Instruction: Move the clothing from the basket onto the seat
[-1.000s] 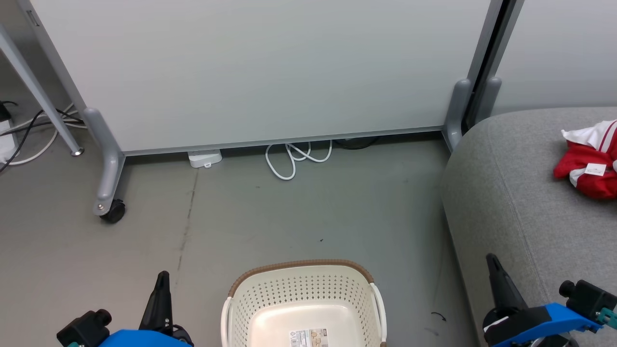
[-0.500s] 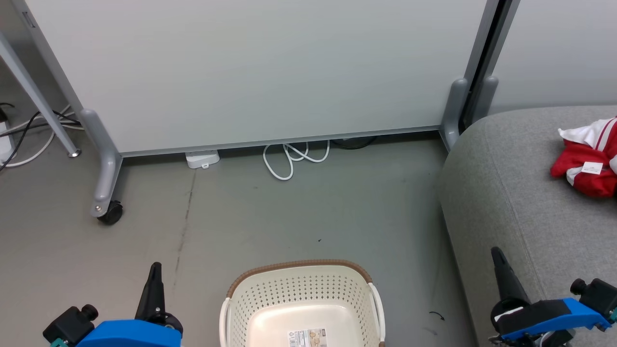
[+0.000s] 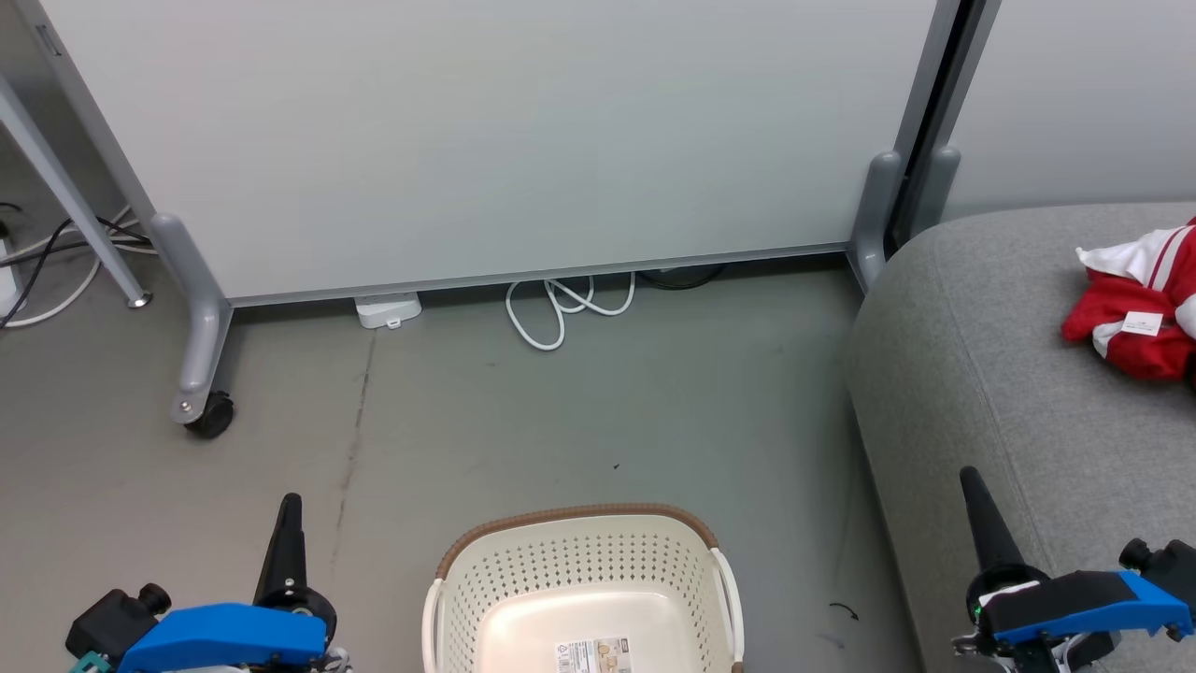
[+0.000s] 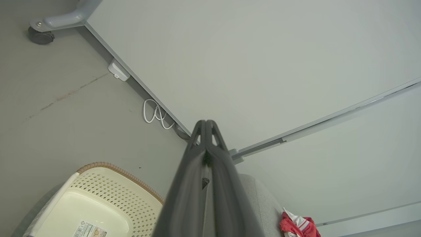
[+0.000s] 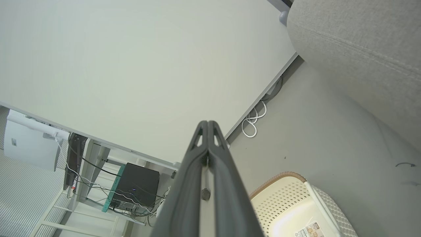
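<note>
The cream basket [image 3: 579, 570] with a brown rim stands on the floor at the bottom centre, with a label sticker on its bare bottom and no clothing showing inside. Red clothing [image 3: 1135, 322] with white stripes and a white tag lies on the grey seat [image 3: 990, 374] at the right edge. My left gripper [image 3: 290, 505] is shut to the left of the basket, holding nothing. My right gripper [image 3: 970, 479] is shut over the seat's front edge, holding nothing. The left wrist view shows the basket [image 4: 98, 197], the clothing [image 4: 297, 227] and the shut gripper [image 4: 206, 122]. The right wrist view shows the shut gripper [image 5: 207, 122], the basket [image 5: 296, 204] and the seat [image 5: 355, 49].
A pale partition panel [image 3: 486, 140] on grey wheeled feet [image 3: 201, 355] closes off the back. A white cable loop [image 3: 561, 308] and a small white box [image 3: 385, 309] lie at its base. Grey floor [image 3: 561, 411] spreads between partition, basket and seat.
The head camera has shifted a little, so the scene slides left. Both grippers have risen slightly and moved outward in the view. Both stay shut.
</note>
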Robot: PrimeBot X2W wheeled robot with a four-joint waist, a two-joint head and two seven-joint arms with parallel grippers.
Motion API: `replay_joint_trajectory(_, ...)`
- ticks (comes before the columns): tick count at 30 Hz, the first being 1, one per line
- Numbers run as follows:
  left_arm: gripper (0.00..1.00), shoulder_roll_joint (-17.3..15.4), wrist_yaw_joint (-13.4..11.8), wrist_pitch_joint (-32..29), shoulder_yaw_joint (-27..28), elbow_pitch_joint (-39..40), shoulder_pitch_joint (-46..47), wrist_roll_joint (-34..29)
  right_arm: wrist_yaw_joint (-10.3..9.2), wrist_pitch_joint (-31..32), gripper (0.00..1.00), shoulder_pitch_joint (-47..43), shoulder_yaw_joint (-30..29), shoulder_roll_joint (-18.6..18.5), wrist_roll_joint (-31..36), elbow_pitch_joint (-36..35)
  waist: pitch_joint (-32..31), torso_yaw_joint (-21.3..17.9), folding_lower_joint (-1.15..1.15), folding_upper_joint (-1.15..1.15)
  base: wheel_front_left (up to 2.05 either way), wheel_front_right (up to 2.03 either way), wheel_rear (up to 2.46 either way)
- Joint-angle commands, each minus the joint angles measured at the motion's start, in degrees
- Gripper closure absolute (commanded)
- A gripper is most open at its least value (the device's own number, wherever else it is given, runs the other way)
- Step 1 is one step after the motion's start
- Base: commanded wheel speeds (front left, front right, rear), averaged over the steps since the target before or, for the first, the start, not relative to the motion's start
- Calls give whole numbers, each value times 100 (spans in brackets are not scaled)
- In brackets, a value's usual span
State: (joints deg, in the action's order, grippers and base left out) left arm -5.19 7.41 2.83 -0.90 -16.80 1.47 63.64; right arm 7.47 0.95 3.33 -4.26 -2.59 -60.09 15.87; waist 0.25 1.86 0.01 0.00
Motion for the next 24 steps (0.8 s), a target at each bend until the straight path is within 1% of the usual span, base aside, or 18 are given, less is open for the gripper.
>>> replay_joint_trajectory(1, 100, -10, 6, -37, 49, 82, 162, 148, 3, 36, 100, 151, -26, -29, -164, -81, 0, -4, 0, 0, 0, 0, 0)
replay_joint_trajectory(24, 100, 60, 9, -376, 299, 168, 301, 1264, 3, 245, 100, 220, -109, -36, -1382, -130, -3, -64, -1, 0, 0, 0, 0)
